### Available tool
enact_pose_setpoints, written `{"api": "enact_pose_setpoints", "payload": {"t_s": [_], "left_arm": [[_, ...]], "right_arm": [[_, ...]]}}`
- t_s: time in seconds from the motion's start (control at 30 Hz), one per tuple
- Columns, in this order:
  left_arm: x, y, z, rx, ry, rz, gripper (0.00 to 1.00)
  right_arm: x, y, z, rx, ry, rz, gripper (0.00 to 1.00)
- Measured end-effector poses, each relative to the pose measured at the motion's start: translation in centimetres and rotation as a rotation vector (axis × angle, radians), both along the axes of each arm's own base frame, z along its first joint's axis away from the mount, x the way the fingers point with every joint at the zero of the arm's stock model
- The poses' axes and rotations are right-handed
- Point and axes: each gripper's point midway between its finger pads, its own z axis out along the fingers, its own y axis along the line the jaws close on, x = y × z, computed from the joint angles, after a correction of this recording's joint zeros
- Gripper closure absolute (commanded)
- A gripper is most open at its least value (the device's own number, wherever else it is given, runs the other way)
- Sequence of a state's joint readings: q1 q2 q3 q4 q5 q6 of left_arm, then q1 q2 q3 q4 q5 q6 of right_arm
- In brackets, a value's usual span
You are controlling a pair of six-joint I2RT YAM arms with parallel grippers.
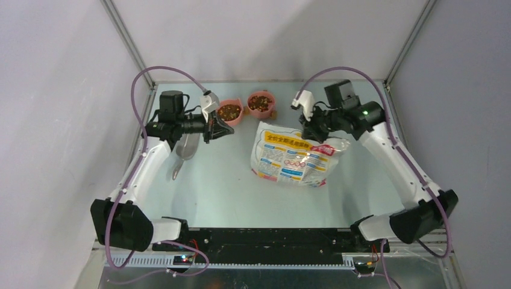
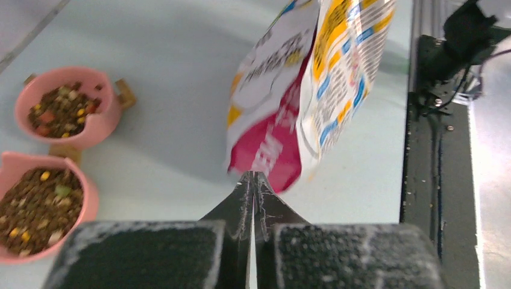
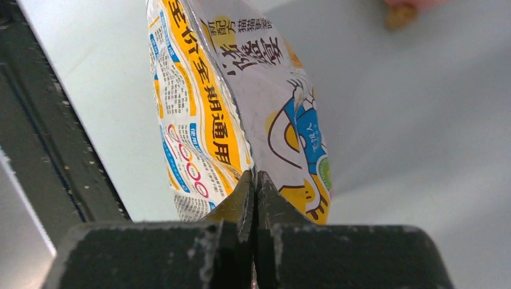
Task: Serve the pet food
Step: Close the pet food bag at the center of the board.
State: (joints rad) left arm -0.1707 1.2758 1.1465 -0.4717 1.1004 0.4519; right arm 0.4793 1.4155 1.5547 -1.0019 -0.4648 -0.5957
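1. Left hand (image 2: 252,180): fingers pressed together, nothing between them. It hung above the tabletop (image 1: 217,186) at the far left, pointing right, just beside the nearer pink bowl.
2. Grey metal scoop (image 1: 185,149): lay flat on the tabletop under the left arm, handle toward the near edge. The hand was not touching it.
3. Left pink bowl (image 2: 90,201): sat at the far edge of the tabletop, upright.
4. Pet food (image 2: 36,208): brown kibble with a few yellow and green bits filled the left bowl. A second lot was in the right pink bowl (image 2: 105,123), with some red pieces in the mix. The two bowls stood just beside each other.
5. Printed bag (image 1: 292,158): hung crumpled from the right hand above mid-tabletop, right of the bowls and apart from them. It was white and yellow with blue panels, and its pink end pointed toward the left arm.
6. Right hand (image 3: 253,177): fingers pressed together, sitting at the bag's top edge. From the wrist view the tips lined up with a fold of the bag. They pinched the film.
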Motion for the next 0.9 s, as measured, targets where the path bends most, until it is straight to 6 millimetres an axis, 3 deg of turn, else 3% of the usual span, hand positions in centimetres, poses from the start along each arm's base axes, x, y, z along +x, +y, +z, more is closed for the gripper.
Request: {"api": "enact_pose_setpoints", "payload": {"t_s": [0.17, 0.27, 0.33, 0.47, 0.67, 0.9], "left_arm": [[1.1, 1.3, -0.7, 0.031, 0.013, 0.074, 1.00], [0.9, 1.3, -0.4, 0.028, 0.030, 0.077, 0.72], [0.8, 1.1, 0.4, 0.014, 0.039, 0.074, 0.51], [0.7, -0.1, 2.6, -0.021, 0.010, 0.047, 0.39], [-0.6, -3.1, 3.9, -0.056, -0.018, -0.034, 0.33], [-1.4, -5.0, 4.5, -0.068, -0.064, -0.084, 0.30]], "right_arm": [[-0.1, -4.2, 0.4, -0.081, -0.054, -0.108, 1.00], [-0.4, -4.7, 0.5, -0.097, -0.054, -0.112, 1.00], [-0.8, -3.6, 0.5, -0.095, -0.042, -0.073, 1.00], [-1.6, -0.3, 0.1, -0.085, -0.005, 0.027, 1.00], [-3.6, 3.2, 0.0, -0.018, 0.067, 0.145, 1.00], [-4.7, 5.4, 0.8, 0.074, 0.122, 0.223, 1.00]]}}
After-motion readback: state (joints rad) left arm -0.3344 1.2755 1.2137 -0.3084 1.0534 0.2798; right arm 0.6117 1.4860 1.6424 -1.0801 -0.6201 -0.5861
